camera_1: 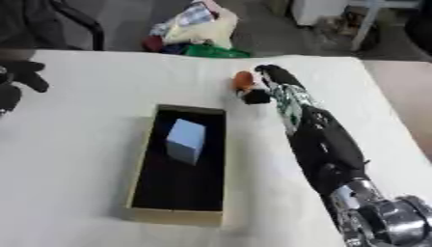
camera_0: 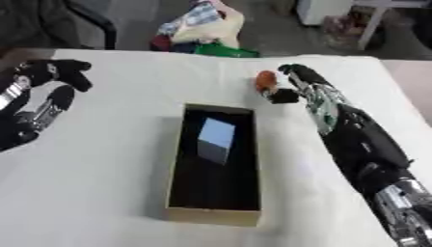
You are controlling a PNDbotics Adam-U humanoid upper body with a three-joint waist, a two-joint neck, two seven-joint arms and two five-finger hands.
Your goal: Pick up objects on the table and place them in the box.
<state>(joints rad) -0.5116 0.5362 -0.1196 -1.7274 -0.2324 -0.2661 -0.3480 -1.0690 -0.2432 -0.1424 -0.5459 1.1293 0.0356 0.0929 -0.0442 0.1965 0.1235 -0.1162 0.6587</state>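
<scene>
We are reaching our right hand (camera_0: 291,84) across the white counter (camera_0: 110,159) to a small orange object (camera_0: 266,81) lying beyond the far right corner of the box (camera_0: 211,214); fingers and thumb are open beside it. The box is sitting mid-counter with its open top up, holding a pale blue block (camera_1: 185,140) toward its far end. Our left hand (camera_0: 42,91) is hovering near the counter's left edge, fingers relaxed, holding nothing. Bare cloth is lying open all around the box.

White table (camera_0: 101,159); tan-walled box (camera_0: 212,215) with black inside, holding a pale blue block (camera_1: 185,141); orange-red object (camera_0: 266,81) (small, rounded); black-and-silver right hand (camera_0: 297,84).
</scene>
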